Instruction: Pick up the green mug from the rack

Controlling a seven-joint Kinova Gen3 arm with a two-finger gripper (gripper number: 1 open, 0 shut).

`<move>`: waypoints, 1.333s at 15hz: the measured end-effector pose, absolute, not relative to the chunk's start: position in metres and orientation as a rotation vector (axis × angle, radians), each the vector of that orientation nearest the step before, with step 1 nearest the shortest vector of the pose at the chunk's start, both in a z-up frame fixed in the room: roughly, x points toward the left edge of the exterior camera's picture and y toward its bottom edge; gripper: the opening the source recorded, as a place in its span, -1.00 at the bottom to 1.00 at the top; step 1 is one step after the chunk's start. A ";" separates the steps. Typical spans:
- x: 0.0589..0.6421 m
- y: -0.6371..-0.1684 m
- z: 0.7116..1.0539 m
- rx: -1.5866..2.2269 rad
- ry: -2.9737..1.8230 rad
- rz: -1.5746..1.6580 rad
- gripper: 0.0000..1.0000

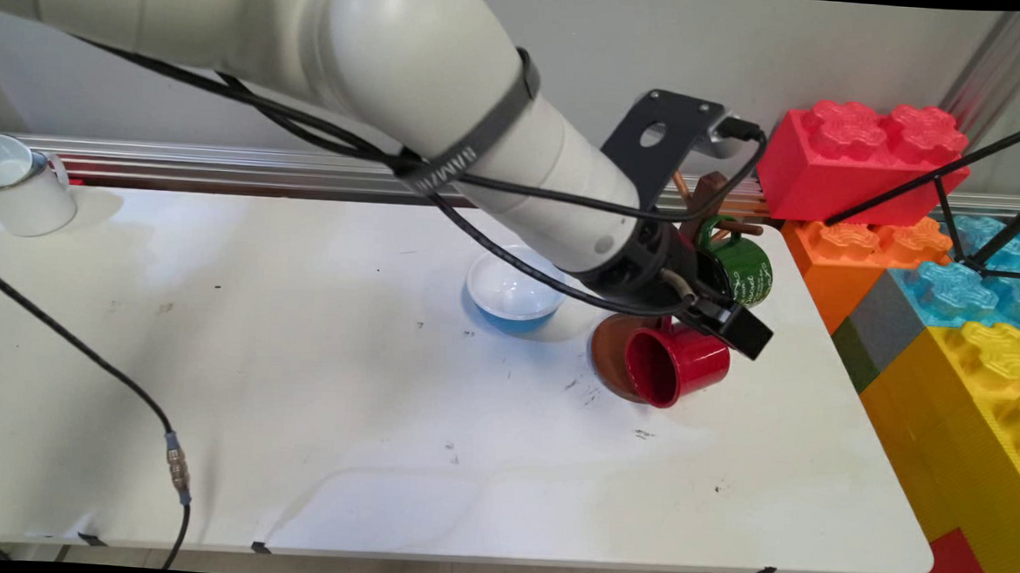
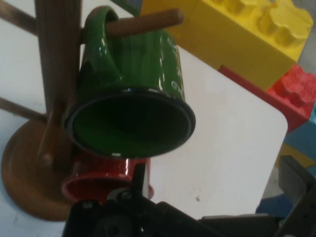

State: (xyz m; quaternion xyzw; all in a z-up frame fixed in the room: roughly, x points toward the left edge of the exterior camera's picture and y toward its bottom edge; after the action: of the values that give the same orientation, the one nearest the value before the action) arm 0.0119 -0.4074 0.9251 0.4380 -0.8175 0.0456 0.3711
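My gripper (image 1: 716,322) hangs at the wooden mug tree (image 1: 709,192) on the table's far right. A red mug (image 1: 676,365) lies on its side in the air right under the gripper, with its mouth towards the near left, over the tree's round brown base (image 1: 609,348). The gripper is open and does not hold it. A green mug (image 1: 742,268) hangs on a peg just beyond. In the hand view the green mug (image 2: 131,98) hangs mouth-down on its peg (image 2: 143,22). The red mug (image 2: 98,180) shows below it, beside the post (image 2: 59,64).
A white bowl with a blue outside (image 1: 514,297) stands left of the tree. A white mug (image 1: 22,187) is at the far left corner. Big toy bricks, red (image 1: 862,156), orange, blue and yellow (image 1: 985,390), are stacked along the table's right edge. A black cable (image 1: 104,366) crosses the table's left.
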 end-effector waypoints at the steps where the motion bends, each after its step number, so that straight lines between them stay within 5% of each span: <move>1: 0.009 -0.408 0.922 1.123 -2.085 0.121 1.00; 20: -0.014 -0.413 0.892 1.148 -1.943 0.186 1.00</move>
State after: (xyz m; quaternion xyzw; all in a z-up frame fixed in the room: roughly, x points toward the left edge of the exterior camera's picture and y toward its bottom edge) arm -0.0141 -0.4133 0.8919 0.4589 -0.7770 0.0744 0.4245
